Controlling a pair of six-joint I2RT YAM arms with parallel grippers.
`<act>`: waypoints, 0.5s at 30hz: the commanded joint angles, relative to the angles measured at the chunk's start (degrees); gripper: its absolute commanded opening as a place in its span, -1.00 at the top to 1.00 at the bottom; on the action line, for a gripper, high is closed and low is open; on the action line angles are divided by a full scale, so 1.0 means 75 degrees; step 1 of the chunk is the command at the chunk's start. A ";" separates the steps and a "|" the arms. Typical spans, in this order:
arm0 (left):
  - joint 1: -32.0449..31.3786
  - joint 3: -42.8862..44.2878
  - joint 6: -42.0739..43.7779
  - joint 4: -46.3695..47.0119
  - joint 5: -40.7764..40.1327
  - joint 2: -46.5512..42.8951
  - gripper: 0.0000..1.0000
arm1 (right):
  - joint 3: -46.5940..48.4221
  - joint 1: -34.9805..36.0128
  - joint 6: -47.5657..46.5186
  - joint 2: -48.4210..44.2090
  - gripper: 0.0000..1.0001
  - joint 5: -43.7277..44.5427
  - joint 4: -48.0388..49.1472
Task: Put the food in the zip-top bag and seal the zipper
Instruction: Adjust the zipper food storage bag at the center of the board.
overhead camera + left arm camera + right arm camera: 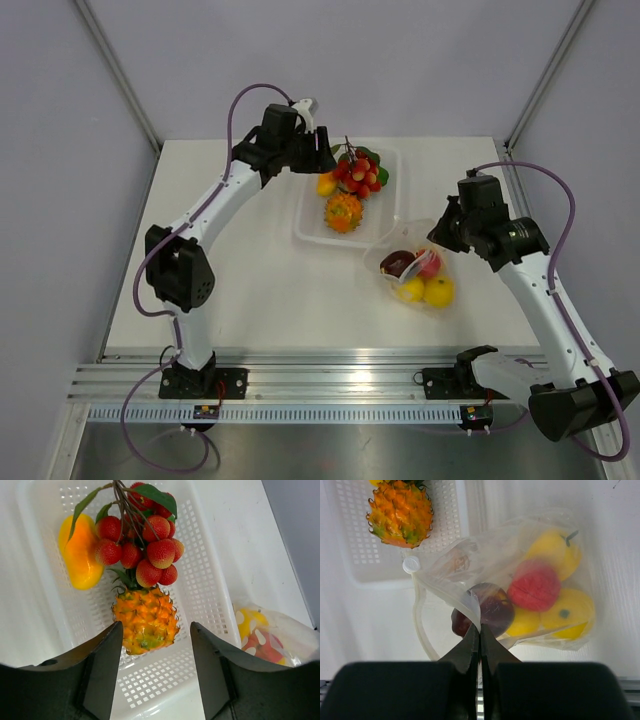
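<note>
The zip-top bag (pixel 415 272) lies right of the white tray (pixel 310 232) and holds yellow fruits (pixel 559 550), a red fruit (pixel 535 585) and a dark purple fruit (pixel 492 611). My right gripper (pixel 479 627) is shut on the zipper rim (pixel 470 600) of the bag's upper lip and holds the mouth open. My left gripper (pixel 155 645) is open above the tray, over an orange spiky fruit (pixel 146 619). A bunch of red lychees with green leaves (pixel 142 545) and a yellow-orange mango (pixel 80 552) also lie in the tray.
The tray's perforated floor (pixel 150 677) shows between my left fingers. The bag's lower rim (pixel 420 630) loops onto the white table (pixel 240 300). Grey walls close the table at the back and sides.
</note>
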 commanded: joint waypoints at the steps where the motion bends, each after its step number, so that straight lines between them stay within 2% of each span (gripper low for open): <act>1: -0.0213 -0.0175 0.0661 -0.0278 -0.0297 0.0127 -0.17 | 0.0021 -0.0025 0.0040 0.0019 0.94 -0.0160 0.0269; 3: -0.0213 -0.0222 0.0473 -0.0137 -0.0098 0.0280 -0.22 | 0.0033 -0.0025 0.0051 -0.0063 0.94 -0.0149 0.0222; 4: -0.0225 -0.0199 0.0415 -0.0113 0.0182 0.0466 -0.44 | 0.0033 -0.0025 0.0051 -0.0075 0.94 -0.0125 0.0163; 7: -0.0295 -0.0001 0.0274 -0.0160 0.0581 0.0795 -0.91 | 0.0022 -0.0025 0.0051 -0.0215 0.94 -0.0043 0.0046; 8: -0.0319 0.0070 0.0250 -0.0195 0.0629 0.1017 -0.98 | -0.0002 -0.0025 0.0075 -0.0262 0.94 -0.0020 0.0034; 15: -0.0623 0.0293 0.0238 -0.0534 0.0711 0.1628 -0.98 | 0.0010 -0.0036 0.0122 -0.0344 0.93 -0.0008 -0.0036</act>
